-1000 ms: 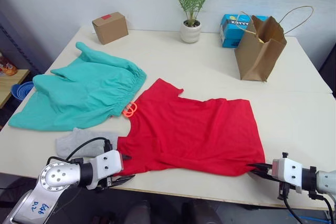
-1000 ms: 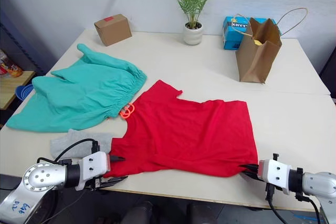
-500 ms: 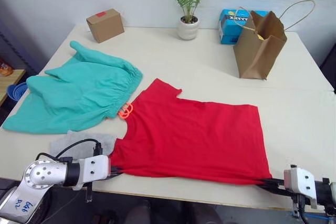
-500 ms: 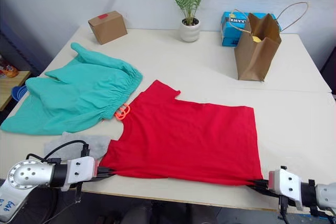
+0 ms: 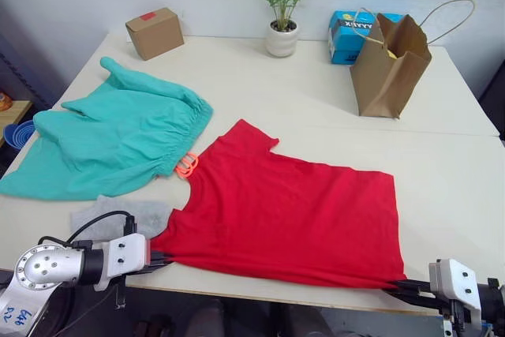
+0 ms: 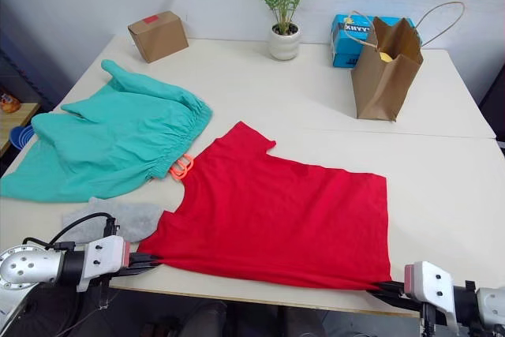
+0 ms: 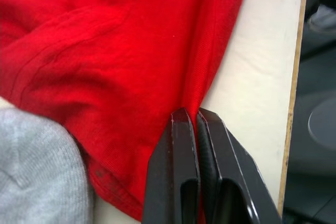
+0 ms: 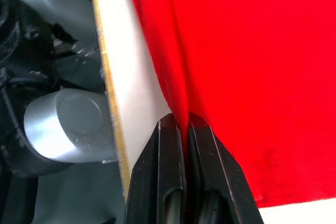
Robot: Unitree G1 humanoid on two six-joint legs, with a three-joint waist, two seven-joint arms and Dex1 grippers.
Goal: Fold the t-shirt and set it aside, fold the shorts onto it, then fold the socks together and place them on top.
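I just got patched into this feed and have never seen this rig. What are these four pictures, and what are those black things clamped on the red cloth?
The two wide pictures come from a stereo camera on a humanoid robot's head, looking down over a table. The two close-ups come from cameras on its wrists, each looking along that arm's two black fingers.

The left gripper and the right gripper are each shut on the near edge of the red t-shirt, one at each near corner, and it lies spread flat.

Beside it lie the teal-green shorts and, near the left gripper, the grey socks. At the far side stand a cardboard box, a potted plant, a blue box and a brown paper bag.
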